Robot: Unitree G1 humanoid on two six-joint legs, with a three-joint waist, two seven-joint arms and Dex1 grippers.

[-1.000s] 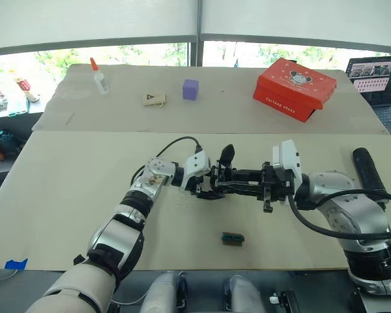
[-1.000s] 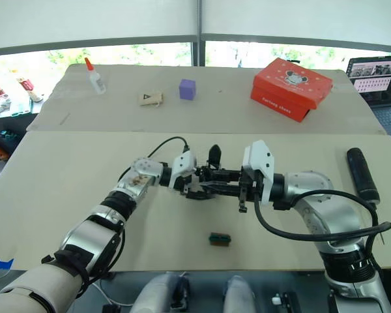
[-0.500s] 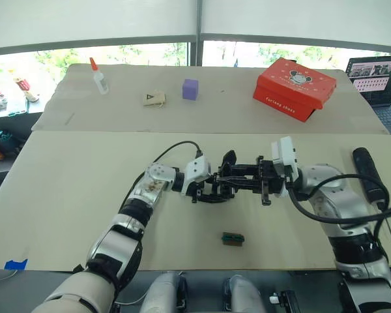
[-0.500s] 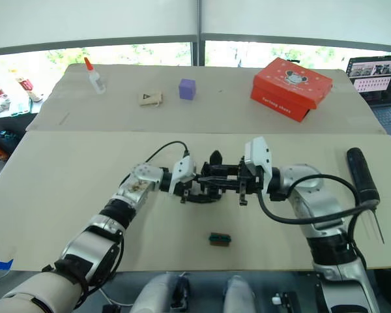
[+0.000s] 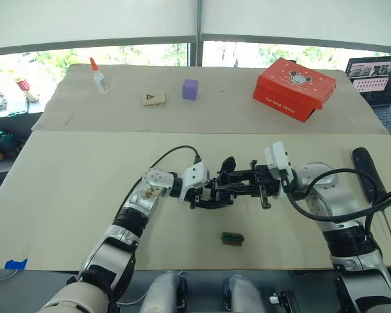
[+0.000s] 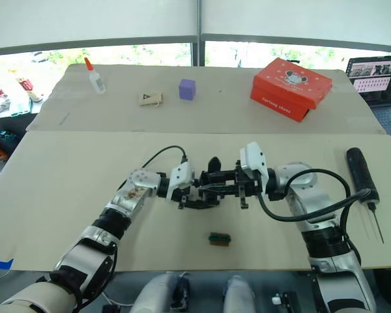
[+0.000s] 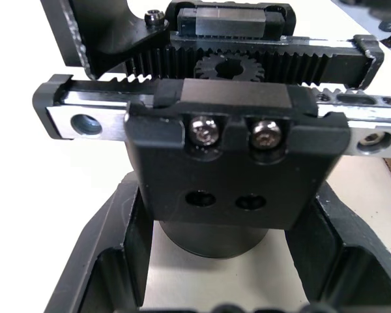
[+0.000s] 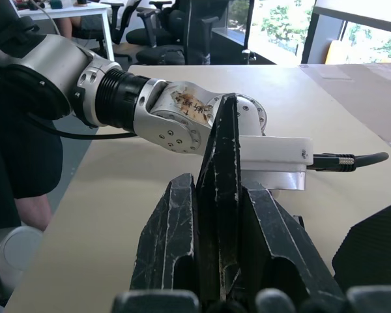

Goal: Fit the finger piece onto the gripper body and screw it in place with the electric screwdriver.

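Far left on the far surface [image 5: 247, 117] stands a small glue bottle [image 5: 98, 76] with an orange cap, then a tan tag [image 5: 154, 99] and a purple cube [image 5: 191, 89] to its right.

Nearer, at the middle of the near surface, the left pincer [image 5: 207, 193] reaches rightward, its two fingers [image 7: 111, 261] spread around the round base of the gripper body [image 7: 228, 163]; whether they press on it cannot be told. The gripper body sits between the two arms, its toothed racks, centre gear and two screws facing the left wrist camera.

Just right of it, the right pincer [image 5: 229, 188] points leftward, its fingers [image 8: 176, 248] clamped together on the finger piece [image 8: 225, 195], a slim black wedge that stands upright between them. The piece's tip lies close beside the gripper body.

Nearer than both arms, a small green-and-dark block [image 5: 232, 238] lies alone on the surface.

On the far right of the far surface rests a red box [image 5: 294, 87]. At the right edge of the near surface lies the electric screwdriver [image 6: 361, 171], well apart from both pincers, its thin bit pointing toward the near edge. A laptop [image 5: 378, 78] sits at the far right.
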